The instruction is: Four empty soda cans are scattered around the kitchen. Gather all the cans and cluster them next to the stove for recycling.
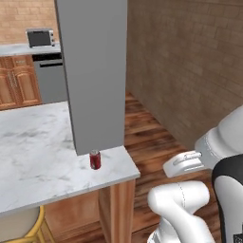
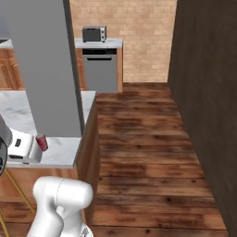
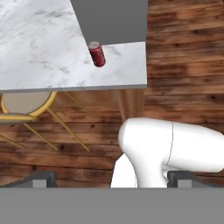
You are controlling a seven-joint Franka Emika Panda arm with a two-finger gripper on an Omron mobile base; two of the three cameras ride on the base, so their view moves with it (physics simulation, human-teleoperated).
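Observation:
One red soda can (image 1: 95, 160) with a silver top stands upright on the white marble island counter (image 1: 38, 152), near its corner and just in front of a grey column. The soda can (image 2: 41, 142) also stands by that column in the right base view. In the hand view the soda can (image 3: 97, 54) is far ahead, at the upper middle. My gripper (image 3: 112, 178) is open, its two fingertips wide apart with nothing between them, well back from the counter and above the floor. The stove is out of view.
A broad grey column (image 1: 95, 71) rises from the counter right behind the can. A yellow-framed stool (image 3: 26, 103) stands under the counter edge. A brick wall (image 1: 190, 66) borders the wood floor (image 2: 143, 139). A steel microwave (image 1: 40, 37) sits on the far counter.

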